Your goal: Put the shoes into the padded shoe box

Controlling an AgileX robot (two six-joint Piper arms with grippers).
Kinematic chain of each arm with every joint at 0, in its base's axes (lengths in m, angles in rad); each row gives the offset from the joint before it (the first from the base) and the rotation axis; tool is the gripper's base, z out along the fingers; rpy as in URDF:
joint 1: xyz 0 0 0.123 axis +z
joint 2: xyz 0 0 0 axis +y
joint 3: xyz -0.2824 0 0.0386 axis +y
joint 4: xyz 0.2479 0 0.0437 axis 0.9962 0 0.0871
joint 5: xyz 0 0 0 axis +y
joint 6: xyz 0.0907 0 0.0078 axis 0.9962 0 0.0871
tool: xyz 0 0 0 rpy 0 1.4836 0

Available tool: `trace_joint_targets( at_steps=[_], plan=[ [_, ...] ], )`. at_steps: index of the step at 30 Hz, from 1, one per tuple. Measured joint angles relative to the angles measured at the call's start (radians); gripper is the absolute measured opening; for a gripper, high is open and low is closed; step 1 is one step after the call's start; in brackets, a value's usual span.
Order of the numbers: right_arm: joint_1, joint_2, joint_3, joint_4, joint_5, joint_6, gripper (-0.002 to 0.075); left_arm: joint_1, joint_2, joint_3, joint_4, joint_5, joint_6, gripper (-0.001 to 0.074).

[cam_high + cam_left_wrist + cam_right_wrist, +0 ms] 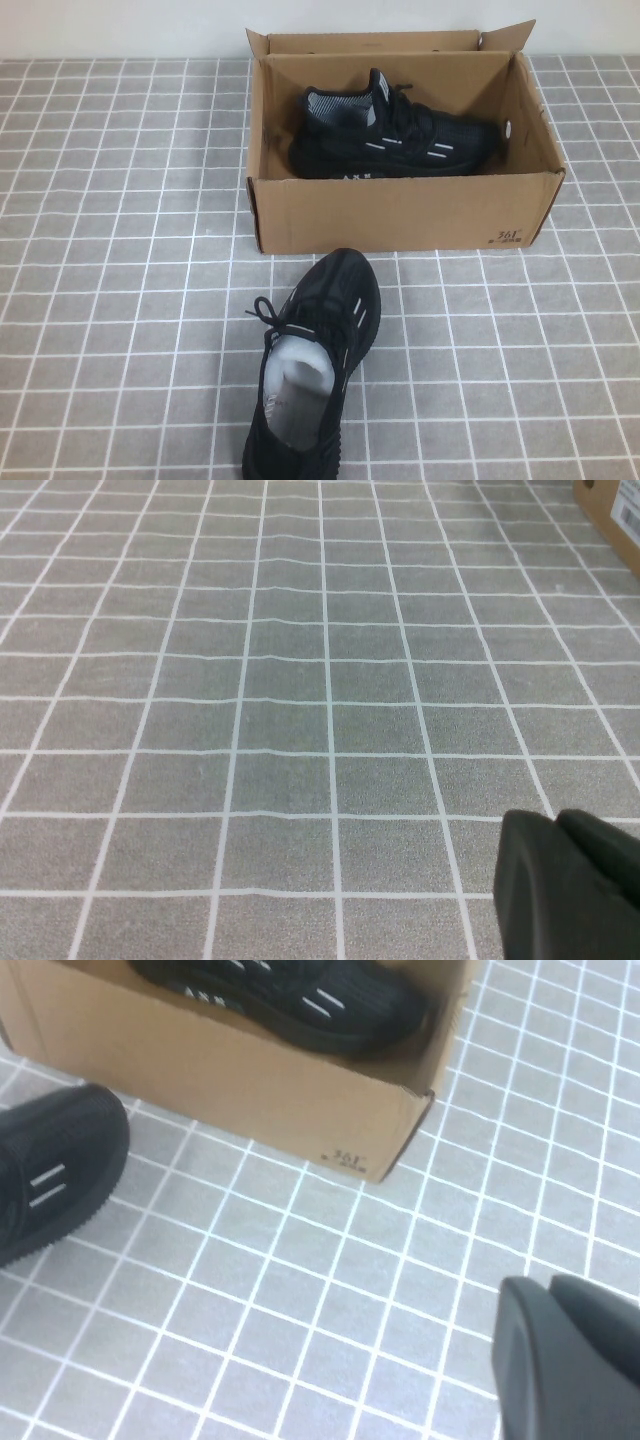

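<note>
The brown cardboard shoe box [400, 215] stands open at the back of the table. One black sneaker [395, 135] lies inside it, toe to the right. The other black sneaker [315, 370] lies on the tiled cloth in front of the box, toe toward it. Neither arm shows in the high view. In the right wrist view my right gripper [548, 1285] is shut and empty above the cloth, right of the box corner [230, 1080] and the loose sneaker [50, 1175]. In the left wrist view my left gripper [555, 818] is shut and empty over bare cloth.
A grey tablecloth [120, 300] with a white grid covers the table. The box flaps [505, 38] stand up at the back. A corner of the box [610, 505] shows in the left wrist view. A white wall runs behind the table.
</note>
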State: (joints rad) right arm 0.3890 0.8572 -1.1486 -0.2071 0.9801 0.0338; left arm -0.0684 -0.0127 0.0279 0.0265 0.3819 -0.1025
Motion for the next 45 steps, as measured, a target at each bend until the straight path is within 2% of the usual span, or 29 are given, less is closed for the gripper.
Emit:
trace_joint_targets(
  at_steps=[7,9,10,20,30,35,39,40,42,43,45],
  plan=[
    [0.000,0.011,0.000,-0.004,-0.007,0.000,-0.0006,0.000,0.000,0.000,0.000,0.000,0.000,-0.0004],
    [0.000,0.007,0.000,-0.031,-0.065,0.001,-0.0006,0.000,0.000,0.000,0.000,0.000,0.000,-0.0004],
    [0.000,0.016,0.025,0.009,0.029,0.007,-0.0007,0.000,0.000,0.000,0.000,0.000,0.000,-0.0004],
    [-0.052,-0.049,0.062,-0.008,-0.261,0.018,-0.0008,0.000,0.000,0.000,0.000,0.000,0.000,-0.0004],
    [-0.169,-0.337,0.383,0.012,-0.408,0.056,-0.0008,0.000,0.000,0.000,0.000,0.000,0.000,-0.0004],
    [-0.265,-0.675,0.650,0.007,-0.482,0.079,-0.0006,0.000,0.000,0.000,0.000,0.000,0.000,-0.0004],
    [-0.280,-0.809,0.774,0.000,-0.482,0.079,-0.0006,0.000,0.000,0.000,0.000,0.000,0.000,-0.0004],
    [-0.272,-0.785,0.758,0.016,-0.410,0.079,-0.0008,0.000,0.000,0.000,0.000,0.000,0.000,-0.0004],
    [-0.274,-0.835,0.814,0.016,-0.408,0.079,-0.0008,0.000,0.000,0.000,0.000,0.000,0.000,-0.0004],
    [-0.280,-0.873,0.856,-0.002,-0.488,0.079,-0.0006,0.000,0.000,0.000,0.000,0.000,0.000,-0.0004],
    [-0.280,-0.878,0.882,-0.008,-0.491,0.079,-0.0006,0.000,0.000,0.000,0.000,0.000,0.000,-0.0004]
  ],
)
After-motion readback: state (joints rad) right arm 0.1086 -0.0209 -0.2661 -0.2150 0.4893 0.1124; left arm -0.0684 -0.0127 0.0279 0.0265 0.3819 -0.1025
